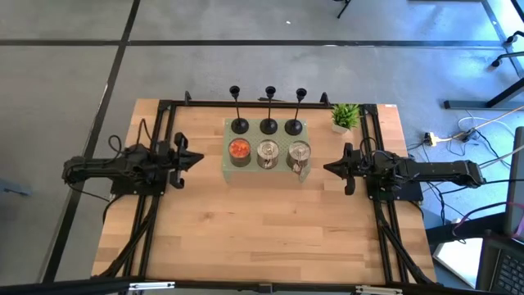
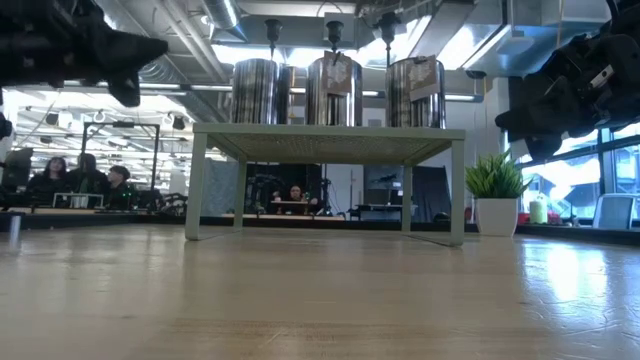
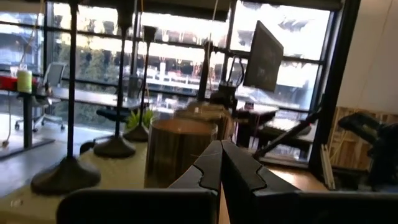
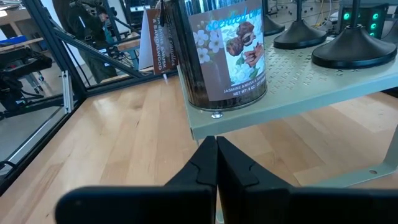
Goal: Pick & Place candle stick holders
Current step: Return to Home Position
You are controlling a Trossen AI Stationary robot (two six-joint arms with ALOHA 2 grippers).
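Three candle stick holders (image 1: 268, 125) are stood upright in one row along the far edge of a pale green shelf (image 2: 330, 131), each apart from its neighbour. Three tin cans (image 1: 268, 153) are set in a second row along the shelf's near edge, one before each holder. The left can shows an orange top and the other two look silvery. The shelf is raised on four legs near the far edge of the desk (image 1: 262, 238), midway between its sides. One potted plant (image 1: 345, 117) is set by the far right corner, just beside the shelf. The left pincer (image 1: 199, 159) is held off the shelf's left side, fingers pressed together on nothing. The right pincer (image 1: 327, 168) is held off the right side, likewise pressed together and empty.
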